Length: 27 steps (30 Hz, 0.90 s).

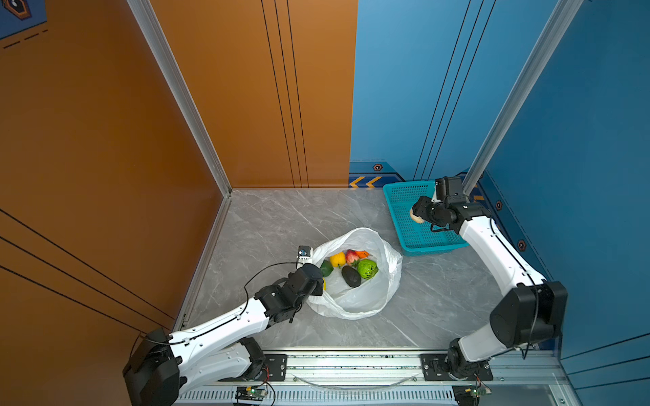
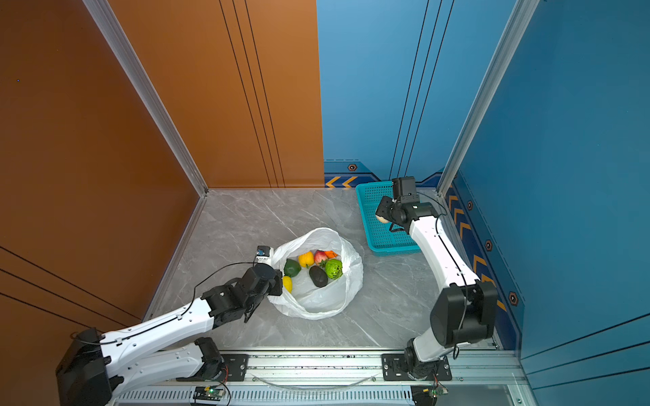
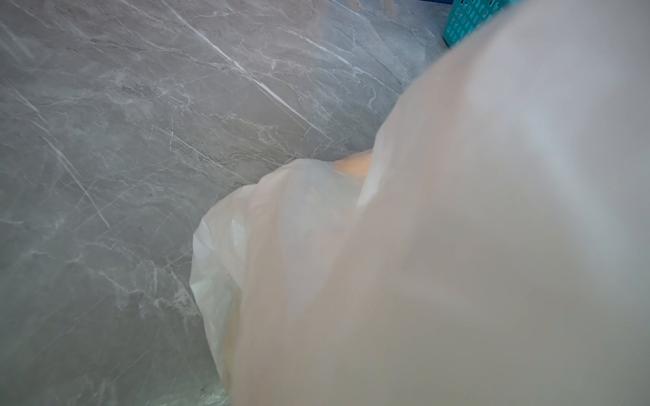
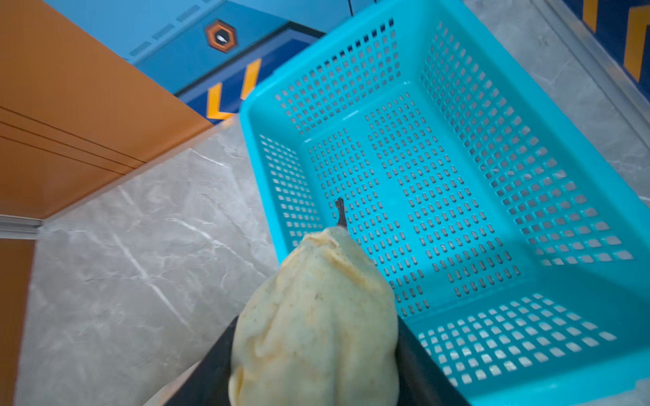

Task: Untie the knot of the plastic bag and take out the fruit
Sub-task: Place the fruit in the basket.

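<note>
The grey marble tabletop (image 1: pixel 281 218) is carrying everything. The plastic bag (image 1: pixel 362 298) is lying on it with its mouth gaping, well apart from the right gripper (image 1: pixel 418 211) and touching the left gripper (image 1: pixel 318 285), which is pinching shut on the bag's near rim while film is blanketing its wrist camera. The teal basket (image 1: pixel 422 242) is sitting beneath and just beyond the right gripper. Most of the fruit (image 1: pixel 367 269) is resting inside the bag, just ahead of the left gripper. The right gripper is clamping a cream-white fruit (image 4: pixel 316 316) between half-spread jaws, above the basket's edge.
</note>
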Motion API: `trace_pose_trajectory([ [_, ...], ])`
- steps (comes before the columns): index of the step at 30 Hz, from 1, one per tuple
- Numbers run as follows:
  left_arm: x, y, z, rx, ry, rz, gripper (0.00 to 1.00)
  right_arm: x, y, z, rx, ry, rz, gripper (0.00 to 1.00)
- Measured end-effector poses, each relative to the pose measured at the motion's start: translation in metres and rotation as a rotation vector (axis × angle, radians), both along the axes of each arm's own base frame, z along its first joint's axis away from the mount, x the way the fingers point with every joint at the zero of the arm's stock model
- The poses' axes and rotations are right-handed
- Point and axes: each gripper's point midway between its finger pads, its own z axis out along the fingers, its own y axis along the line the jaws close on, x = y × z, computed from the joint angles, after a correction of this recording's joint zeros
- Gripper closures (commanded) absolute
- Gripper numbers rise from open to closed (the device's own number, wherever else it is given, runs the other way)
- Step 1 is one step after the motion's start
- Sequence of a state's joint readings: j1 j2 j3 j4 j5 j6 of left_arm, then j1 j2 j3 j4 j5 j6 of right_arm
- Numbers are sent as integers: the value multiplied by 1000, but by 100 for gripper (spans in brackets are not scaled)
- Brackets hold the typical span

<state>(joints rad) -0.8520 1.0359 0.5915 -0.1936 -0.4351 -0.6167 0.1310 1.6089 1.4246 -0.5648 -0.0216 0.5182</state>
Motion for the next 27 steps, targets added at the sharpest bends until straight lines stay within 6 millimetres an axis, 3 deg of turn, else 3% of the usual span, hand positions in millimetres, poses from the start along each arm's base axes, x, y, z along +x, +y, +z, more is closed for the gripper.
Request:
trace_pose_trajectory([
  [3, 1, -2, 3, -13, -11, -5, 100, 16, -5, -51, -32, 82, 2, 55],
  [6, 1, -4, 5, -21, -15, -8, 100, 22, -8, -90, -67, 143, 6, 52],
  [10, 0, -6, 8, -28, -21, -16, 100, 23, -10, -113, -89, 179, 3, 38],
  [17, -1, -6, 11, -34, -29, -22, 100, 23, -12, -115, -119, 184, -2, 14],
  [22, -1, -6, 12, -34, -32, -24, 100, 22, -3, -108, -133, 188, 25, 9],
  [24, -1, -6, 13, -37, -36, -24, 100, 19, 6, -101, -138, 186, 51, 8],
  [27, -2, -6, 17, -46, -44, -24, 100, 7, 30, -70, -145, 158, 113, 6],
])
